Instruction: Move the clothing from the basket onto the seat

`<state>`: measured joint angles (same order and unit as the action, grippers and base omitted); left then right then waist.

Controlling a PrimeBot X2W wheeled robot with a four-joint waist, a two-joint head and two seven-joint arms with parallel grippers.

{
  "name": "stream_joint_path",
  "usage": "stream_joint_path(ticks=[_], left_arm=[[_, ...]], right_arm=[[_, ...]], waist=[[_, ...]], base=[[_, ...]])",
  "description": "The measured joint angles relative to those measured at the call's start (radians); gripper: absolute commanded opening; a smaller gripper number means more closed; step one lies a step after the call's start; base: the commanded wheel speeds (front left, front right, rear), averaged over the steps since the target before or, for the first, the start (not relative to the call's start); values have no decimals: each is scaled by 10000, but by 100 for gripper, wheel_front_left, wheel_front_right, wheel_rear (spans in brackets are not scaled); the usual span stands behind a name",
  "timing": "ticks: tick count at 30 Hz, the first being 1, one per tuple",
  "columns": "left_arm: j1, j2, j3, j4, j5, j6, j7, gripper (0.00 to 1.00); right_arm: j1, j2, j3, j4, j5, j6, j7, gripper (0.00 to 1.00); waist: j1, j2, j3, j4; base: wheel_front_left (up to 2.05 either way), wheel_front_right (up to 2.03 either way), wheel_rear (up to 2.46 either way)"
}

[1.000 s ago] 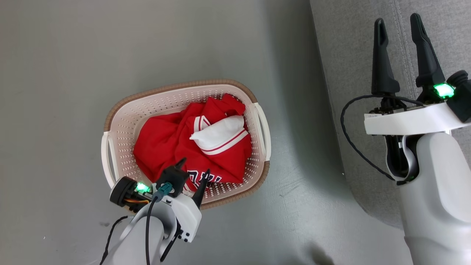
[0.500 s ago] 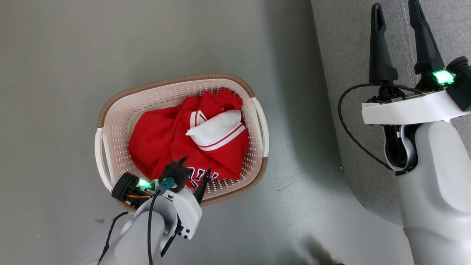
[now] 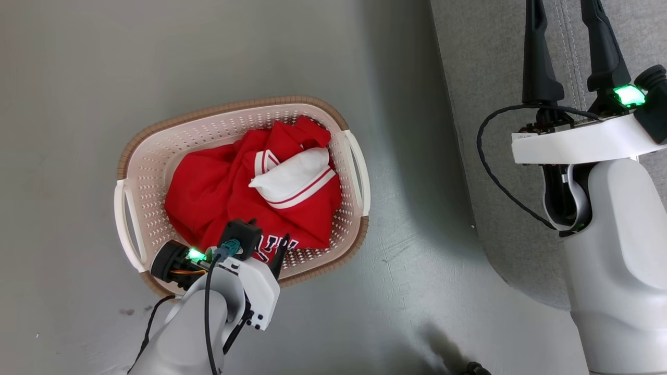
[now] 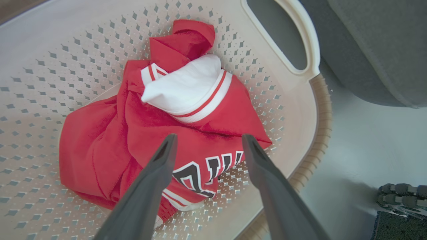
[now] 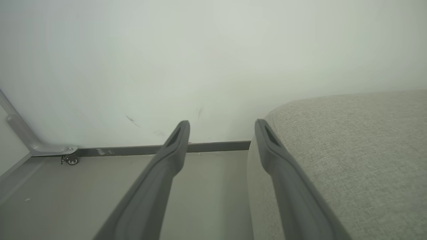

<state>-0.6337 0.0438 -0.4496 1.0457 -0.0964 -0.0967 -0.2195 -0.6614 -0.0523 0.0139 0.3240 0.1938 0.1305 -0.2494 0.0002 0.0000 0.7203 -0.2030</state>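
Camera has shifted, basket (image 3: 229, 107) has not; left gripper (image 4: 209, 136) has edged further over clothing (image 3: 219, 198), jaws wide, empty. Clothing all in basket, seat (image 3: 490, 78) apart. Right gripper (image 5: 222, 124) open by seat. You look set to descend and grasp.

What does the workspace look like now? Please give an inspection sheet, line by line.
Surface: grey floor, few small marks.
Job's things: clothing bunched inside basket; seat stands apart, to its right.
Clutter: small dark thing at head view's bottom edge, unidentifiable.
Grippers: left gripper open, pointing at clothing; right gripper open, near seat's edge.
Cables: black cable loops at right wrist; second cable runs along left forearm.
Surroundings: white wall, dark baseboard.
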Motion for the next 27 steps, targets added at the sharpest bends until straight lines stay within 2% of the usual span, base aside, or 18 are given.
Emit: stream_joint_path(ticks=[10, 14, 27], left_arm=[[-197, -2, 13, 504, -81, 286, 184, 100], [-476, -4, 42, 675, -61, 715, 274, 100], [-746, -29, 153, 1164, -52, 1701, 359, 100]], right_arm=[[-249, -2, 36, -17, 0, 2, 0, 100], [-395, -2, 67, -12, 2, 2, 0, 100], [-403, -2, 6, 36, 69, 2, 0, 100]], waist=[[0, 0, 311, -132], [-1, 0, 422, -160], [-1, 0, 608, -186]], base=[[0, 0, 0], [0, 0, 0], [0, 0, 0]])
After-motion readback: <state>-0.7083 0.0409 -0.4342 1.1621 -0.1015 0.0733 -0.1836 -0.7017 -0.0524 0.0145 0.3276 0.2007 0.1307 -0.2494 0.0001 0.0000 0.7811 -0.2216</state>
